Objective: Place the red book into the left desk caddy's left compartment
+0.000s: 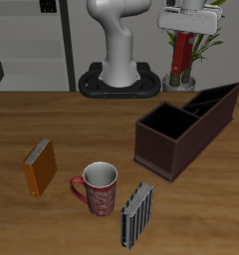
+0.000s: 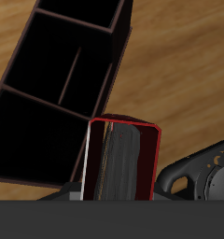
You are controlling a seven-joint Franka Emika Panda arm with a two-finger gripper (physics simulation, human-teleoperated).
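The hand grips the red book (upright) above the left desk caddy; its slanted divider could snag the book.

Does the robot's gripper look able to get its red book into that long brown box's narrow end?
Probably yes: the gripper holds the dark red hardcover book above the long maroon-brown caddy, whose narrow end compartment is open-topped, nothing between.

Red book: showing dark red cover edges and pale page edge, standing close before the camera.
Left desk caddy: lying beyond the book, dividers splitting its dark interior into sections.
Table: showing wood grain beside the caddy.
Gripper: fingertips showing on either side of the book; closed on it.
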